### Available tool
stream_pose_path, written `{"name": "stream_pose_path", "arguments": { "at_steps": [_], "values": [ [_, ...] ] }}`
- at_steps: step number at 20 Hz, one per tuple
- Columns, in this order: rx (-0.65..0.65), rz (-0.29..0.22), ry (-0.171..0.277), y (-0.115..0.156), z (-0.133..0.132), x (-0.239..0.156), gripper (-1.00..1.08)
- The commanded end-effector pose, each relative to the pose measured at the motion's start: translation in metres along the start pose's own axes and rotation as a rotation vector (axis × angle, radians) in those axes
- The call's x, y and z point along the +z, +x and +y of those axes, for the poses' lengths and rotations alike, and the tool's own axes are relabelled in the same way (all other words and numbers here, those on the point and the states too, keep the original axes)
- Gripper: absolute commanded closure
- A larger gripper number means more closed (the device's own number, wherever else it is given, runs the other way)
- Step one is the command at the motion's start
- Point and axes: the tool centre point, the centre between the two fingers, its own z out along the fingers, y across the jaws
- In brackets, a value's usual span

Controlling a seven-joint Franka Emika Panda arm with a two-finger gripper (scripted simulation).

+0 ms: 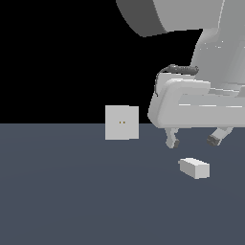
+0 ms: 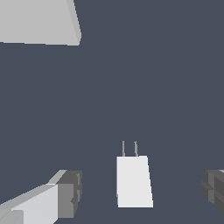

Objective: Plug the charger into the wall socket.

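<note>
- We see the charger [image 1: 194,168] lying flat on the dark grey desk [image 1: 72,201], toward the exterior view's right and nearer to that camera than the socket.
- In the wrist view the charger [image 2: 134,181] shows two thin prongs [image 2: 130,148] sticking out of one short end, pointing away from the gripper and roughly toward the pale plate at the frame's edge.
- We find the gripper [image 1: 193,141] hanging just above the charger, not touching it; its jaws are spread wide and hold nothing.
- In the wrist view the charger sits between the two dark fingertips [image 2: 70,193], with clear desk showing on either side of it.
- The wall socket [image 1: 122,122] is upright, raised above the desk, well apart from the charger, to the exterior view's left of it and farther back. Two tiny yellowish dots mark its centre.
- In the wrist view only a corner of the wall socket [image 2: 39,22] is visible, and its dots are out of frame.
- Above the gripper, the arm's [image 1: 201,62] pale grey links fill the exterior view's upper right.
</note>
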Motion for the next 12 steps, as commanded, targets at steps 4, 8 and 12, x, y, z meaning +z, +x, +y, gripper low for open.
{"name": "stream_pose_path", "arguments": {
  "at_steps": [4, 8, 12],
  "values": [
    [-0.001, 0.0, 0.0, -0.003, 0.0, 0.006, -0.92],
    [-0.002, -0.001, 0.0, -0.009, 0.0, 0.019, -0.92],
    [-0.003, -0.001, 0.0, -0.017, -0.001, 0.035, -0.92]
  ]
}}
